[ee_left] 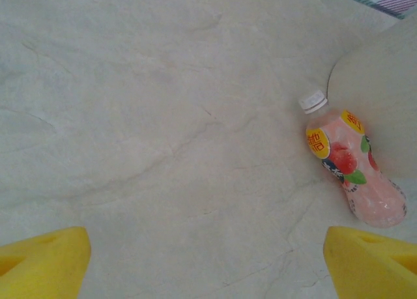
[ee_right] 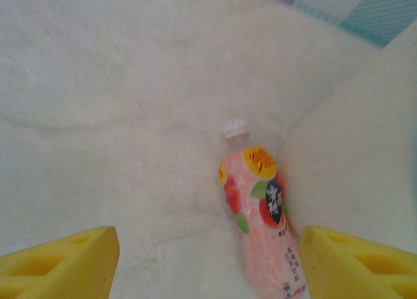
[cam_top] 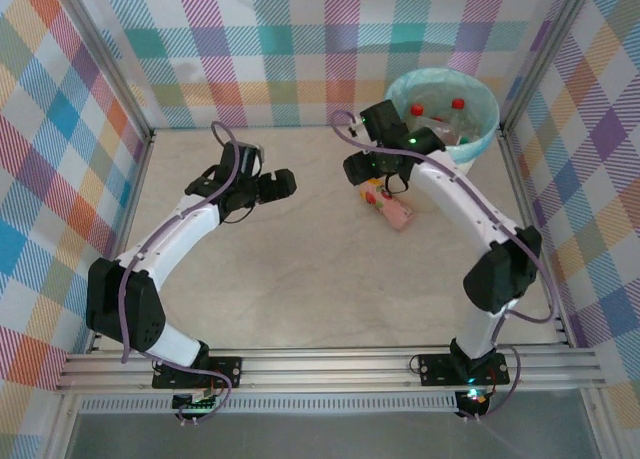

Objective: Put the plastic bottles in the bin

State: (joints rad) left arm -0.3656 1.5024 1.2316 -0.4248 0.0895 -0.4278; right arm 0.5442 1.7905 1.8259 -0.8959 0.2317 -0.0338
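One pink bottle (cam_top: 393,210) lay on its side on the desk (cam_top: 300,279), close against the foot of the bin (cam_top: 488,114), which stood in the far right corner; whether the two touched could not be told. Inside the mint-green bag, two red-capped bottles (cam_top: 418,109) showed among clear ones.

The right gripper (cam_top: 368,171) hung over the fallen bottle, released and grasping nothing. From its wrist, the yellow fingers (ee_right: 65,263) stood wide apart, with the bottle's white cap (ee_right: 234,128) pointing away and its fruit label facing up, nearer the right-hand finger.

The left gripper (cam_top: 281,186) hovered over bare desk toward the middle of the far edge, also spread wide and empty. From its wrist, the bottle lay well off to the right, beside the bin's pale wall.
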